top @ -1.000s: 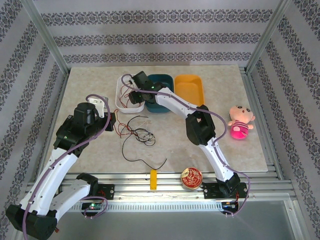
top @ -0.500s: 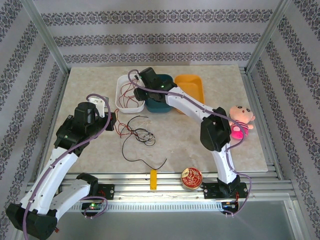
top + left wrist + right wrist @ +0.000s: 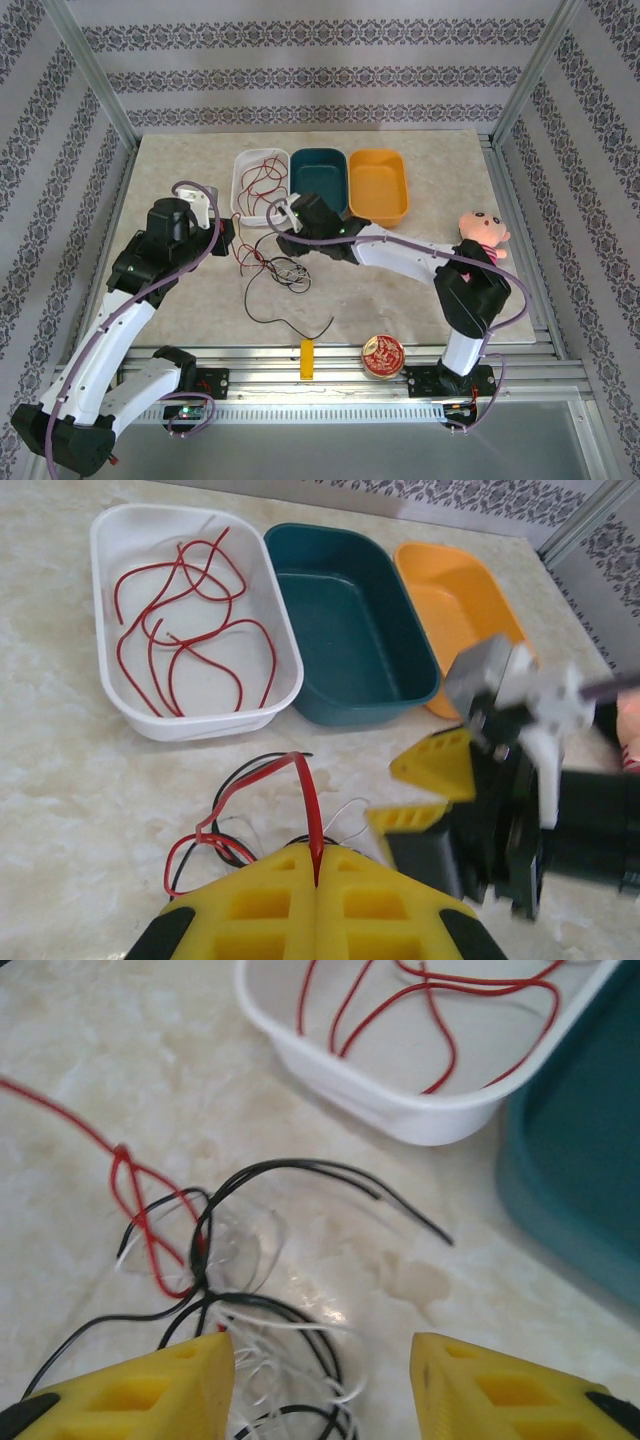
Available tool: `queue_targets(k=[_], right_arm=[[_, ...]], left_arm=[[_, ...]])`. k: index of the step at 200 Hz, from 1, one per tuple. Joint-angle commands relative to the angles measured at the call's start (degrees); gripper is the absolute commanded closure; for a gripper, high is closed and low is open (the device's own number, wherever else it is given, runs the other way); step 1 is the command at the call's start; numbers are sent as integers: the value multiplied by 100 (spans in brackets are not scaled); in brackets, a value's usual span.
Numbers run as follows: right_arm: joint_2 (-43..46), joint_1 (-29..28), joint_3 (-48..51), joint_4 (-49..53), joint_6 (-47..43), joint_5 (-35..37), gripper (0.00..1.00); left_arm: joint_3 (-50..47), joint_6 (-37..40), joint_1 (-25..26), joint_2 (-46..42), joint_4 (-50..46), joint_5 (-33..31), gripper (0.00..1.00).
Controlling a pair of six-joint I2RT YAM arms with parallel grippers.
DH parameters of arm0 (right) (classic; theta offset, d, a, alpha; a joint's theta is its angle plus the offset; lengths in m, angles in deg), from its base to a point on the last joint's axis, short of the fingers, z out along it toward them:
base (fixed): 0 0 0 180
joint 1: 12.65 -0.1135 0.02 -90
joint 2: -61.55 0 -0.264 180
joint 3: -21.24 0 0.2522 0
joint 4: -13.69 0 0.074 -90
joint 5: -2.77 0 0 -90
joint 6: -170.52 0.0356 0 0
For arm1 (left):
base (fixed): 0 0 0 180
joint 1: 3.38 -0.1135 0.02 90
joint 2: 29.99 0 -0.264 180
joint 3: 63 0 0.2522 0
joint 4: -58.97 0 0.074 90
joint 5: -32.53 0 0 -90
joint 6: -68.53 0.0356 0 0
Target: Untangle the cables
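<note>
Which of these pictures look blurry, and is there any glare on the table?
Left wrist view: the right gripper is smeared by motion blur, while the white tray is sharp. Right wrist view: the cables look soft, with a small glare spot on the table. Top view: evenly lit and crisp.

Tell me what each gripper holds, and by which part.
The left gripper pinches a thin red wire on its stretch rising from the tangle; the right gripper, open, holds nothing.
</note>
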Motion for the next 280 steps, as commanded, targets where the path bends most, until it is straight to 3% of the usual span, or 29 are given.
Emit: queue_targets(k=[1,42,72,106,137,160,212,280], right_arm=[[18,-307,229,-578,-85,324,47],[-609,-695,15,-383,-154,647,33],[-988,-743,-145,-331,-112,751,31],[-1187,-735,-138,-317,-62,939,42],[-1258,-712,-26,-275,53,969,71],[-1095,-687,236,-269,166,1085,80],[-485,-271,1127,-438,539,1060,83],[-71,192,1729,-463,722,1082,77]], left_arm=[[336,-105,-78,73,302,240,100],[561,-129,-69,162,321,315,100],[604,-151,-74,136,305,374,100],[710,-131,-76,107,262,386,100],[855,-37,-76,115,201,288,100],[1050,103,-70,110,29,-9,100],[1708,597,-81,256,-685,-1232,100],[2486,1025,-197,359,-741,-1981,100]])
